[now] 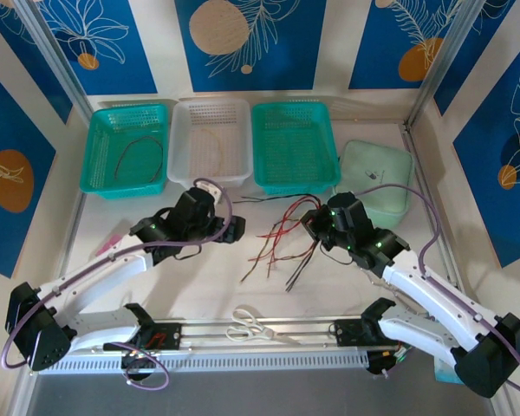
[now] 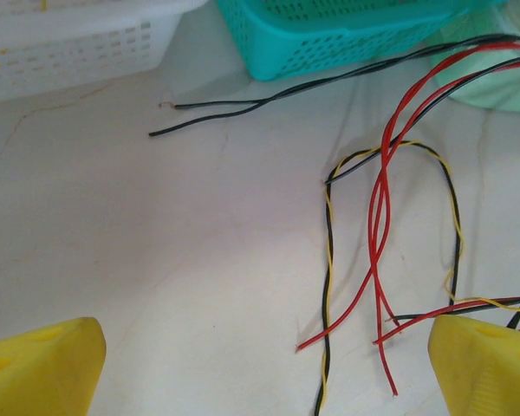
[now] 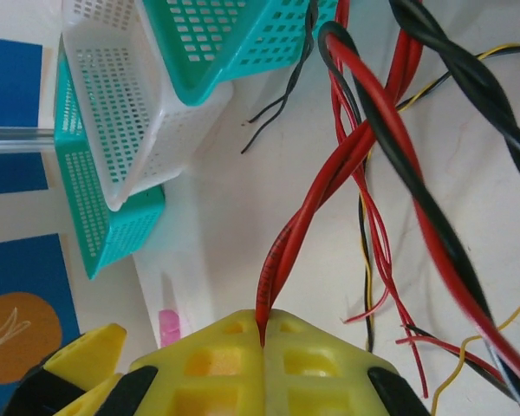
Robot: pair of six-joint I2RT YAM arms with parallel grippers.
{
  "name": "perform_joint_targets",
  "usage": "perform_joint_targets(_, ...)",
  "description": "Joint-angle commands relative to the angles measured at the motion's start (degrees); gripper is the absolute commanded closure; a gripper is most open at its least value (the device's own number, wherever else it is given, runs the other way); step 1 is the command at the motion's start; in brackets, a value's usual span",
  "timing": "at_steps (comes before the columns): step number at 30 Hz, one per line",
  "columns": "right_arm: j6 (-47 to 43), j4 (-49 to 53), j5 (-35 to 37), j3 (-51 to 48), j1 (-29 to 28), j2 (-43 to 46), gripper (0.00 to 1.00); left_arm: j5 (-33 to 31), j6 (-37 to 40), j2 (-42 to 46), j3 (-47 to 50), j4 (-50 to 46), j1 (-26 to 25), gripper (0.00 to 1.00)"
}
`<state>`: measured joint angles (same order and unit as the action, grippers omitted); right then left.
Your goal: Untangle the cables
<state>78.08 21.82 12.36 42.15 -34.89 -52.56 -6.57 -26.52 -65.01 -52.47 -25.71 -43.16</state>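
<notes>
The cables [image 1: 282,241] lie tangled mid-table, red, black and black-yellow wires fanned out between the two arms. My right gripper [image 3: 263,326] is shut on a twisted red pair [image 3: 316,191], which rises from the closed yellow jaws; a thicker black-and-red twist [image 3: 416,173] crosses beside it. In the top view that gripper [image 1: 317,229] sits at the bundle's right end. My left gripper [image 2: 264,381] is open, and its yellow fingers [image 2: 35,368] stand far apart above the table. A black-yellow twist [image 2: 328,260] and red wires [image 2: 380,217] lie between and ahead of them, untouched.
Three baskets line the back: a teal one [image 1: 100,143] with a dark wire inside, a white one [image 1: 184,143] with a tan wire, and a second teal one [image 1: 269,117]. A pale green lid [image 1: 390,186] lies right. Scissors [image 1: 251,327] rest near the front rail.
</notes>
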Motion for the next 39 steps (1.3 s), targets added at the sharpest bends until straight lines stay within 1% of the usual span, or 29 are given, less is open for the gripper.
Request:
perform_joint_targets(1, 1.0, -1.6, -4.8, -3.7, 2.4, -4.1, 1.00, 4.1, 0.8, -0.7, -1.5, 0.5, 0.8, 0.05)
perform_joint_targets(3, 0.0, -4.1, -7.2, -6.1, 3.7, -7.2, 1.00, 7.2, 0.9, -2.1, -1.8, 1.6, 0.8, 0.05)
perform_joint_targets(5, -0.2, -7.3, -9.0, -7.7, 4.0, -8.7, 1.00, 13.6, 1.2, -4.3, -2.3, 3.1, 0.7, 0.06)
perform_joint_targets(8, -2.1, -7.7, -9.1, -7.0, 3.6, -8.8, 1.00, 20.2, 1.2, -7.8, -2.8, 6.1, -0.9, 0.09)
perform_joint_targets(11, -4.2, -5.8, -9.0, -5.7, 3.5, -8.2, 1.00, 21.5, 4.1, -12.0, -4.8, 6.7, -3.7, 0.11)
perform_joint_targets(14, -4.3, -6.0, -10.5, -5.9, 3.8, -6.9, 1.00, 21.6, 7.3, -16.2, -6.8, 8.3, -6.2, 0.11)
perform_joint_targets(16, -4.0, -6.0, -11.4, -6.0, 4.0, -5.9, 1.00, 23.8, 7.6, -18.5, -7.3, 11.5, -6.8, 0.13)
perform_joint_targets(18, -4.0, -5.9, -11.9, -5.9, 4.1, -4.8, 1.00, 26.9, 7.4, -21.0, -7.9, 14.6, -7.2, 0.17)
perform_joint_targets(24, -3.6, -5.5, -13.5, -6.0, 5.8, -2.7, 1.00, 31.7, 6.8, -26.5, -10.7, 17.5, -8.5, 0.28)
perform_joint_targets(26, -3.9, -5.2, -14.1, -5.7, 6.1, -2.6, 1.00, 31.9, 6.3, -27.4, -10.8, 18.4, -8.7, 0.36)
perform_joint_targets(28, -3.9, -5.0, -14.6, -5.6, 6.3, -2.5, 1.00, 33.0, 5.9, -28.4, -10.7, 20.2, -9.0, 0.48)
perform_joint_targets(29, -3.9, -5.0, -14.8, -5.5, 6.5, -2.4, 1.00, 33.4, 5.7, -29.0, -10.6, 21.0, -9.1, 0.57)
perform_joint_targets(30, -3.9, -5.1, -15.2, -5.4, 6.7, -2.1, 1.00, 33.2, 5.5, -29.7, -10.6, 21.5, -9.2, 0.62)
perform_joint_targets(32, -4.1, -5.0, -15.5, -5.1, 7.0, -1.9, 1.00, 33.9, 5.5, -30.6, -11.0, 21.7, -9.3, 0.70)
perform_joint_targets(33, -4.2, -4.8, -15.7, -5.0, 7.2, -1.8, 1.00, 34.2, 5.3, -30.9, -11.1, 22.2, -9.4, 0.71)
perform_joint_targets(34, -4.3, -4.9, -15.8, -4.8, 7.4, -1.6, 1.00, 34.3, 5.0, -31.2, -11.0, 22.6, -9.4, 0.76)
perform_joint_targets(36, -4.8, -4.6, -16.0, -4.6, 7.7, -1.4, 1.00, 34.0, 4.7, -31.1, -10.9, 23.4, -9.4, 0.92)
perform_joint_targets(37, -5.1, -4.2, -16.0, -4.4, 7.9, -1.3, 0.96, 33.5, 4.8, -30.9, -10.9, 23.1, -9.4, 0.98)
perform_joint_targets(38, -5.6, -3.1, -15.6, -4.1, 8.2, -1.1, 0.82, 33.1, 5.3, -30.5, -10.9, 22.8, -9.4, 1.00)
perform_joint_targets(39, -6.2, -1.3, -14.6, -3.6, 8.6, -0.6, 0.68, 31.8, 5.6, -29.9, -11.0, 22.2, -9.3, 1.00)
